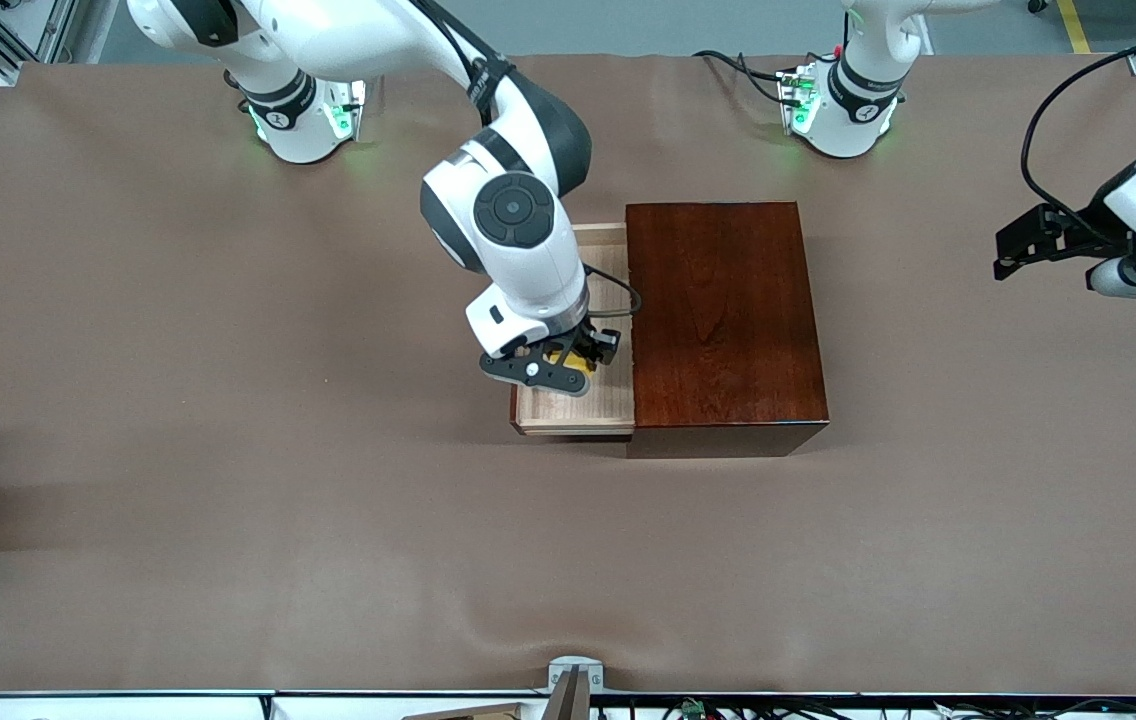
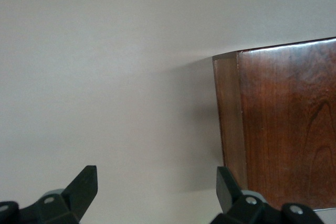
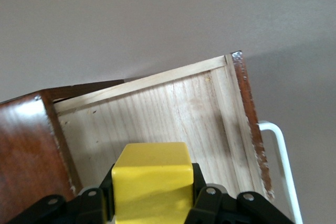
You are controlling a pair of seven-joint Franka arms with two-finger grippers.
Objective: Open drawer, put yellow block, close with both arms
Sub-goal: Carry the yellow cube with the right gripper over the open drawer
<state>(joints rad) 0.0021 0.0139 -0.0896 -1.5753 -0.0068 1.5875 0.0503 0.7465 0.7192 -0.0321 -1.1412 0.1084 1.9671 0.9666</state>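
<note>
Right pincer (image 3: pixel 152 203): clamped on the yellow block (image 3: pixel 152 184), hanging over the open drawer (image 1: pixel 578 405).
Yellow block: held between the black fingers (image 3: pixel 207 203) above the drawer's pale wood floor; whether it touches the floor cannot be told.
Drawer: pulled out of the dark box (image 1: pixel 723 325) toward the right arm's end of the counter (image 1: pixel 228 400); white bar handle (image 3: pixel 281 161) on its reddish-brown front.
Left pincer (image 2: pixel 155 192): fingers apart, holding nothing, up over the bare counter beside the box's end; the left arm waits there.
</note>
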